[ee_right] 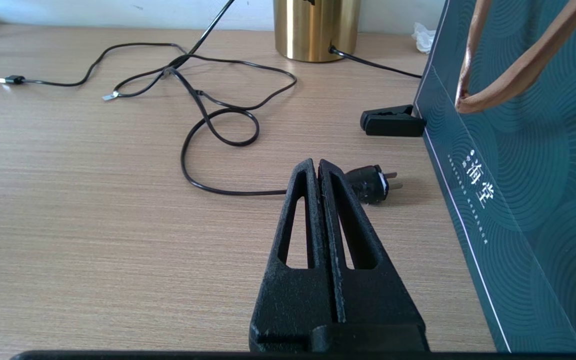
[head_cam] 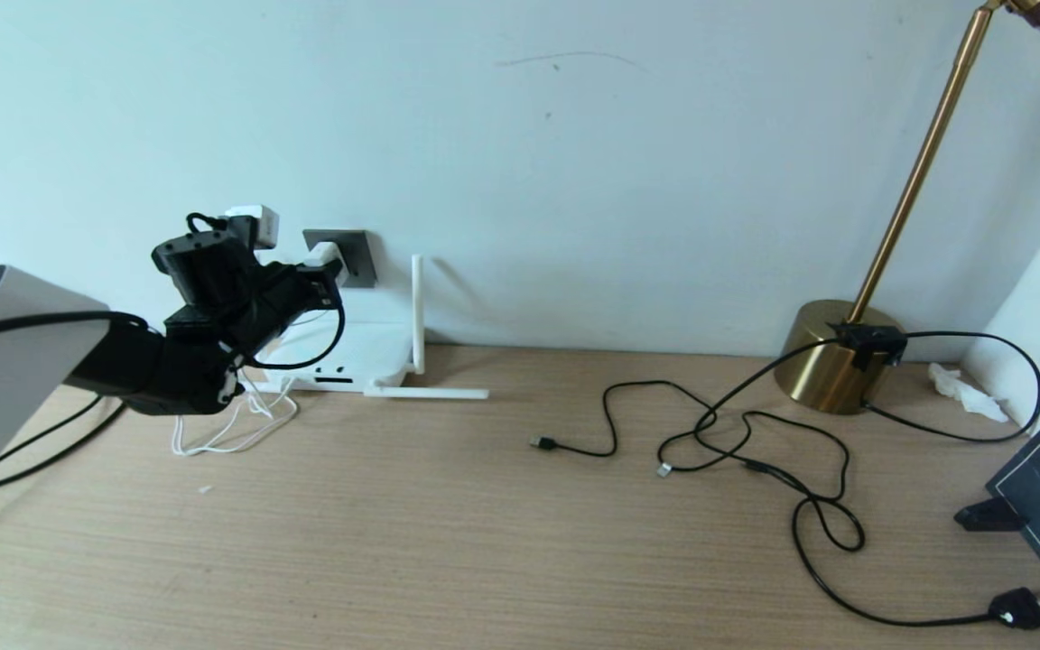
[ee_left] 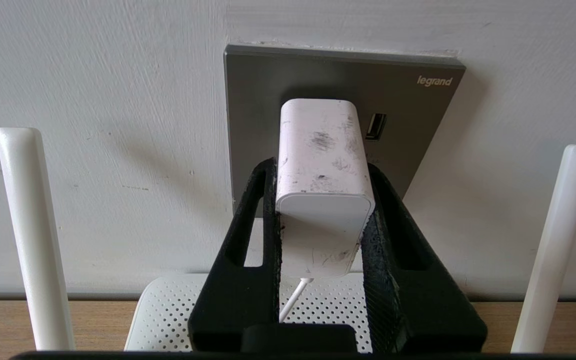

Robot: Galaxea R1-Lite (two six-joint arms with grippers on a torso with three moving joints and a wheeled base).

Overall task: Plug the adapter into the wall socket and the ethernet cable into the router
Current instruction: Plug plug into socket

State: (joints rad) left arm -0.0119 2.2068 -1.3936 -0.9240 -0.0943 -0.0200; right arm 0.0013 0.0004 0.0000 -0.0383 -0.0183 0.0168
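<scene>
My left gripper (ee_left: 321, 169) is shut on the white adapter (ee_left: 324, 150), one black finger on each side. The adapter's far end sits against the dark grey wall socket (ee_left: 263, 100); its pins are hidden. In the head view the gripper (head_cam: 320, 276) holds the adapter (head_cam: 327, 252) at the socket (head_cam: 356, 258), above the white router (head_cam: 353, 348). The adapter's thin white cord (head_cam: 231, 431) loops on the table. The black ethernet cable's clear plug (head_cam: 663, 469) lies mid-table, far from the router. My right gripper (ee_right: 316, 166) is shut and empty, low over the table.
Two router antennas (ee_left: 30, 235) stand either side of the socket. A black USB-tipped cable (head_cam: 543, 443), a brass lamp base (head_cam: 831, 361), a black power plug (ee_right: 373, 184), a black clip (ee_right: 390, 122) and a dark green bag (ee_right: 518, 175) occupy the table's right side.
</scene>
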